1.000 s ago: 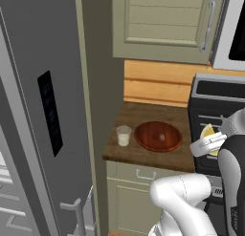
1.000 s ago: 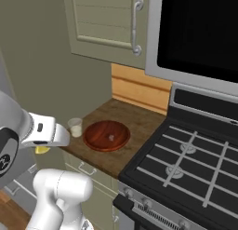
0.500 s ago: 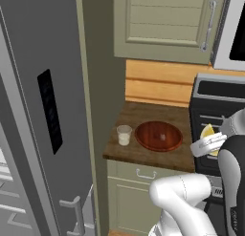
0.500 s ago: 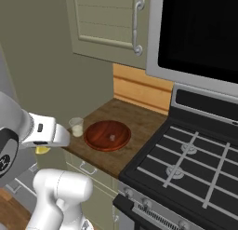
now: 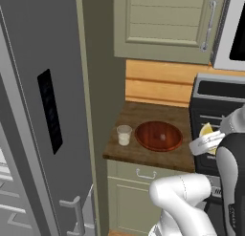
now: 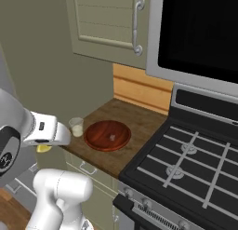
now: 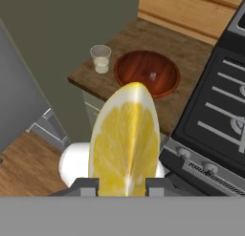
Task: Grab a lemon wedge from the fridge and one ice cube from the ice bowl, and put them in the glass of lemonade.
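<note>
One lemon wedge (image 7: 125,140) sits pinched in the gripper (image 7: 122,185), low in the frame, ready for the glass (image 7: 101,59).

Both base views overlook the counter (image 5: 143,154) from opposite sides; hand view looks downward.

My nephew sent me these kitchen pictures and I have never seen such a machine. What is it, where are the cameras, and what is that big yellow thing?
It is a white robot arm on a driving base, in a computer-drawn kitchen. Two cameras look over it from behind, left and right; the third sits on its hand. On the wooden counter stand the glass of lemonade and, beside it, the reddish-brown ice bowl. The yellow thing is the lemon wedge, clamped in the gripper, seen close up.
</note>
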